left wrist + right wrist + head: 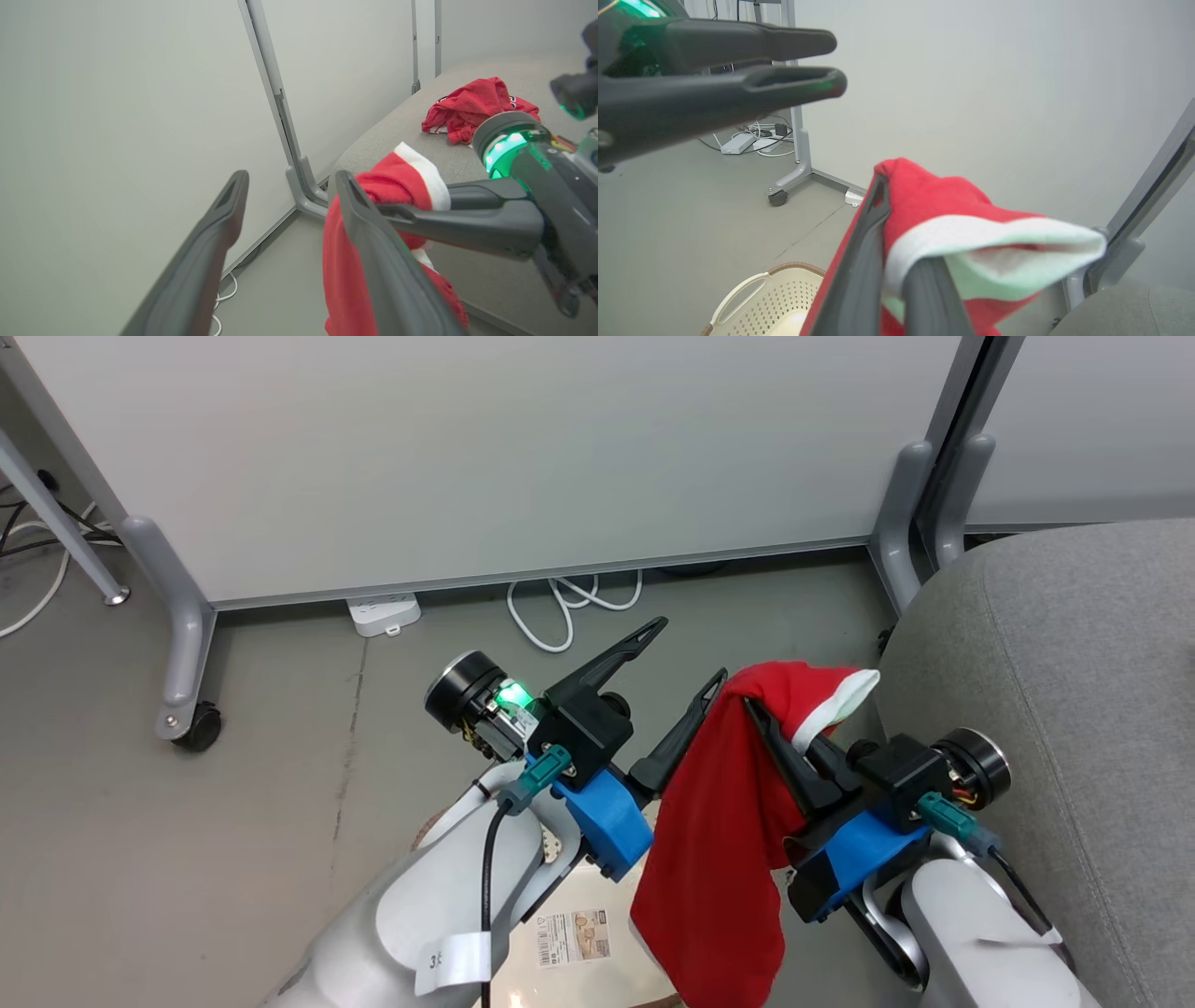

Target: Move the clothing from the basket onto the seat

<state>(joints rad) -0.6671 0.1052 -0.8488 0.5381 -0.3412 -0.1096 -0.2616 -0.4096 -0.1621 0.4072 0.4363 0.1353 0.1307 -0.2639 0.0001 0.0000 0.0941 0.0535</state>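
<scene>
My right gripper (770, 714) is shut on a plain red garment with white trim (719, 840), which hangs from its fingers above the floor, just left of the grey seat (1074, 709). The right wrist view shows the white cuff draped over the fingers (859, 270). My left gripper (686, 653) stands open and holds nothing, close beside the hanging cloth. A crumpled red jersey (467, 109) lies on the seat (387, 135). The cream basket (770, 298) sits below my arms; its bottom (560, 980) with a label sticker shows between them.
A white partition panel (485, 457) stands ahead on grey legs with a castor (198, 728). A power strip (383, 613) and a looped white cable (560, 607) lie on the grey floor at its base. More cables lie at the far left.
</scene>
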